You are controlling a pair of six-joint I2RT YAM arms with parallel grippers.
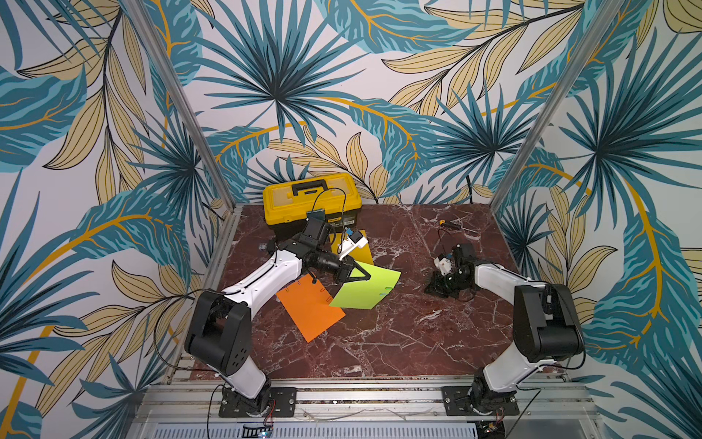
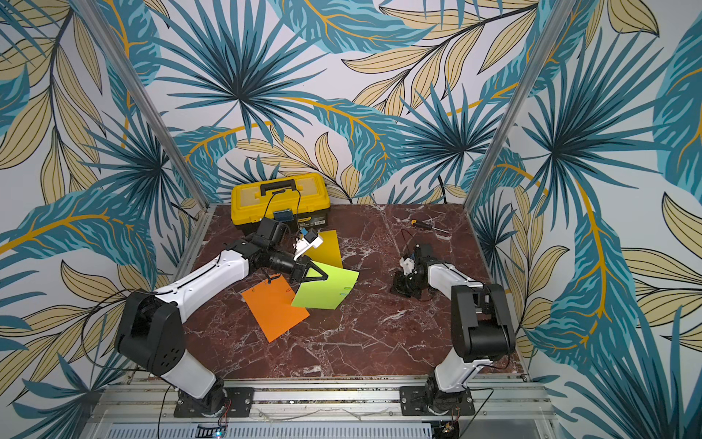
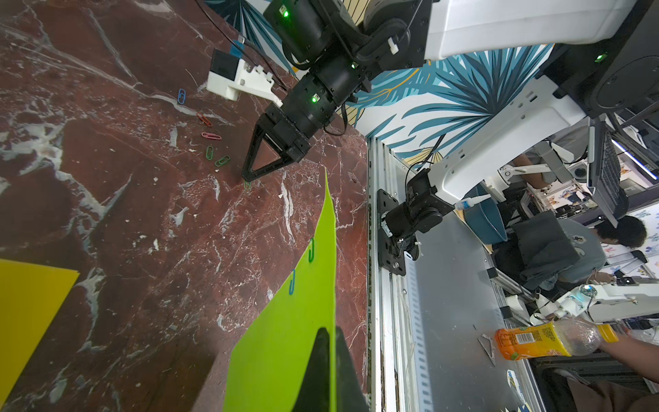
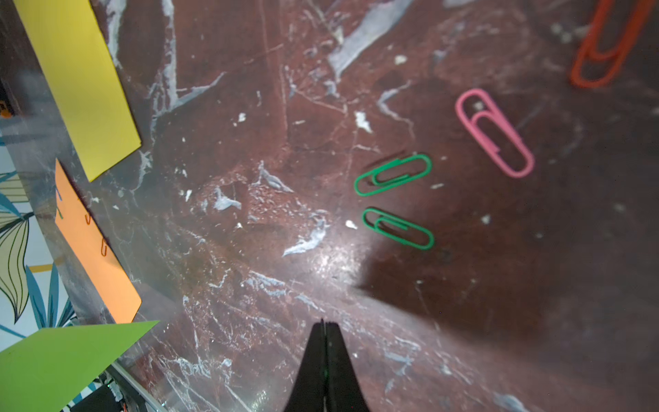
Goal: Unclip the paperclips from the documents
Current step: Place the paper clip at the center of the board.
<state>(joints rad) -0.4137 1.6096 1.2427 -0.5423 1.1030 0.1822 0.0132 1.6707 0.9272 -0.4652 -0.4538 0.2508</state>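
Nearest the camera, the two arm bases (image 1: 258, 399) are sitting bolted to a metal rail along the front edge of a red-brown marble table (image 1: 380, 342).

Left of mid-table, the left gripper (image 1: 368, 274) is pinching one edge of the lime green sheet (image 1: 374, 290) between closed jaws. It is holding that side up, so the sheet is tilting with its low corner overlapping the orange sheet (image 1: 309, 309). A green clip (image 3: 311, 249) and a blue clip (image 3: 292, 281) are sitting clipped over one edge of the green sheet.

The orange sheet is lying flat, turned diagonally to the table edges, with red clips (image 4: 103, 246) on one edge. The yellow sheet (image 1: 362, 252) is lying flat just in front of the yellow-and-black toolbox (image 1: 311, 197), with its long axis running front to back.

Well to the right, the right gripper (image 4: 323, 324) is pointing down at the table with its jaws pressed together. A bit of green wire (image 3: 247, 184) is showing at its tip, and it cannot be told whether this is pinched.

Near that gripper, loose paperclips (image 4: 392, 174) are lying flat in a curving row: two green, then a pink one (image 4: 495, 132), a red one (image 4: 606, 46) and a blue one (image 3: 181, 96). The two green ones are angling their long axes toward each other.

A small screwdriver (image 1: 452, 225) is lying near the far right corner. The toolbox's front label and the label on an orange drink bottle (image 3: 535, 342) beyond the rail are too small to read.
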